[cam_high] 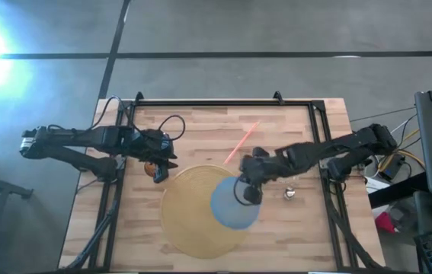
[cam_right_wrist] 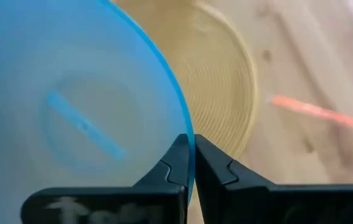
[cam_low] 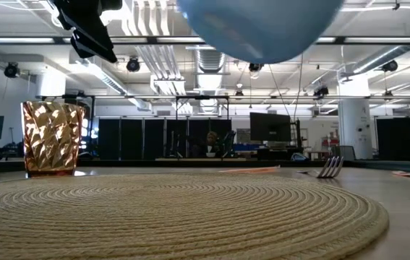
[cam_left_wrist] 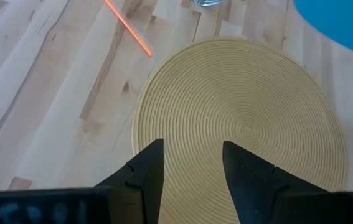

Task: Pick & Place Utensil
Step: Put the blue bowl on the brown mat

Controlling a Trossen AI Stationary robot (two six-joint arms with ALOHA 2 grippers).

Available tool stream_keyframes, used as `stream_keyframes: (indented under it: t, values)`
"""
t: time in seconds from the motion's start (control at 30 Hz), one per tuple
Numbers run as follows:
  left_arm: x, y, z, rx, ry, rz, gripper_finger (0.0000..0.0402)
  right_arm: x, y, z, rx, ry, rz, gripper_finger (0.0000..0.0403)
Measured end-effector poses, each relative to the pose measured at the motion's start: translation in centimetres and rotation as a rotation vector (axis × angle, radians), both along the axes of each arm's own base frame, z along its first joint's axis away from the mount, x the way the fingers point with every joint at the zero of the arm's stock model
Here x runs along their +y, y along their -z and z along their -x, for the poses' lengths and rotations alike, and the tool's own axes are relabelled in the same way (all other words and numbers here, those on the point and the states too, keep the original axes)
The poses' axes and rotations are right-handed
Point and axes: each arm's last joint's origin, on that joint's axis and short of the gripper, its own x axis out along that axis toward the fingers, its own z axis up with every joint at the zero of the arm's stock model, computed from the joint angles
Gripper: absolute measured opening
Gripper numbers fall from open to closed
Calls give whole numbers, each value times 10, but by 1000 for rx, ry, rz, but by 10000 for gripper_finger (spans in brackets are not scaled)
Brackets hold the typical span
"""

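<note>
A light blue bowl (cam_high: 233,207) hangs in the air over a round woven placemat (cam_high: 193,221); the low view shows the bowl (cam_low: 259,25) well above the mat (cam_low: 168,213). My right gripper (cam_high: 248,189) is shut on its rim. My left gripper (cam_high: 160,161) hovers open near the mat's left edge, above an amber faceted cup (cam_low: 51,137) standing on the table. A thin orange stick (cam_high: 242,143) lies on the wood beyond the mat. A metal fork (cam_low: 329,167) lies to the mat's right. My right gripper holds the bowl by its rim (cam_right_wrist: 185,134) on the side toward the far right of the table. One finger (cam_right_wrist: 167,165) is inside the bowl and the other (cam_right_wrist: 216,165) outside, pinching the wall. The fingers come down from above. The bowl is lifted clear of the placemat.
The table is light wood (cam_high: 292,129) with a dark frame along its edges (cam_high: 200,103). In the left wrist view the placemat (cam_left_wrist: 244,118) lies below the open fingers, with the orange stick (cam_left_wrist: 128,28) on bare wood beyond. A small shiny object (cam_high: 290,194) sits right of the mat.
</note>
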Motion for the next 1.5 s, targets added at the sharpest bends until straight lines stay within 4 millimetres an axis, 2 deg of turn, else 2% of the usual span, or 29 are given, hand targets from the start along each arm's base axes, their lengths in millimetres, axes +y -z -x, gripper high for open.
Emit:
stream_keyframes:
  t: [0.2,0.33,0.63,0.77,1.23,1.5]
  values:
    - [1,-10,3,-2,19,-44,154,-16,-7,-33,-9,21,30,9]
    - [2,-13,6,25,-7,-88,154,-22,-3,-51,61,22,52,9]
    - [5,-7,14,134,-88,-142,154,-16,15,-83,165,-30,19,8]
    - [5,-6,14,138,-92,-141,154,-14,29,-96,212,-58,18,8]
    - [5,-6,15,140,-91,-141,154,-8,77,-130,316,-139,42,8]
    - [5,-5,15,141,-90,-141,154,-3,89,-140,316,-171,52,8]
